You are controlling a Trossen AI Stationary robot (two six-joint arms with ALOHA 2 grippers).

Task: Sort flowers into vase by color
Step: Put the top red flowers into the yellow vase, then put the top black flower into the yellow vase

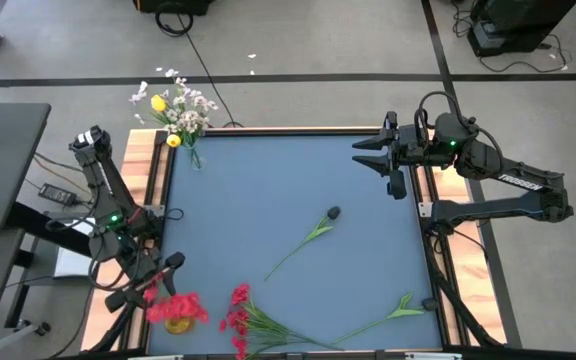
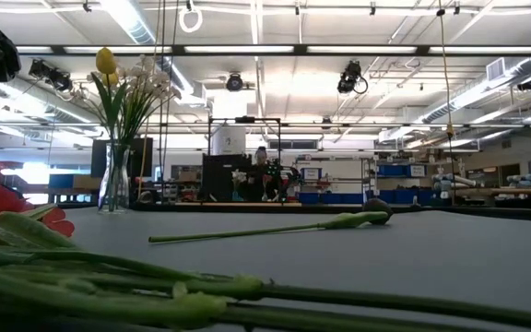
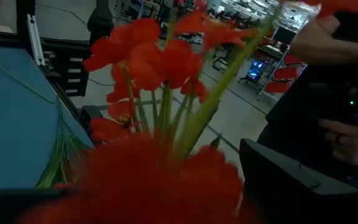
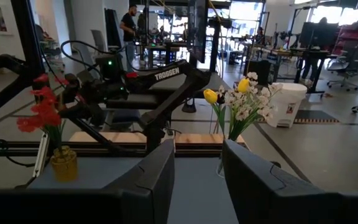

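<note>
A clear vase [image 1: 192, 152] stands at the upper left corner of the table, holding white blossom sprays [image 1: 190, 108] and yellow buds [image 1: 158, 102], upright with green stems. At the lower left edge a small yellow vase [image 1: 177, 324] holds a bunch of red blossoms [image 1: 176, 306]. Just right of it, along the bottom edge, red blossom sprigs [image 1: 238, 312] lie flat, their long green stems running right. Near the centre a dark bud [image 1: 334, 213] lies on its side, its stem slanting down to the left. At lower right a leafy stem [image 1: 400, 306] with a dark bud lies flat.
</note>
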